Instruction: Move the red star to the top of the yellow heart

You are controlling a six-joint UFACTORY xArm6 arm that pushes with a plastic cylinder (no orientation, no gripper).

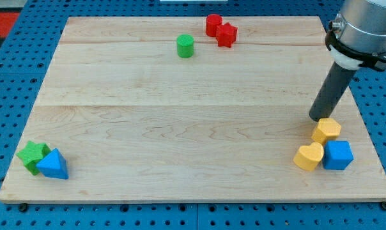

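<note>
The red star (227, 34) lies near the view's top, right of centre, touching a second red block (213, 24) on its upper left. The yellow heart (308, 156) lies at the view's bottom right, between a yellow block (326, 130) above it and a blue block (338, 154) on its right. My tip (319, 119) stands at the upper left edge of the yellow block, just above the heart and far from the red star.
A green cylinder (185, 46) stands left of the red blocks. A green star (32, 155) and a blue triangle (52, 164) sit together at the bottom left corner of the wooden board (180, 128). The arm's body hangs over the top right corner.
</note>
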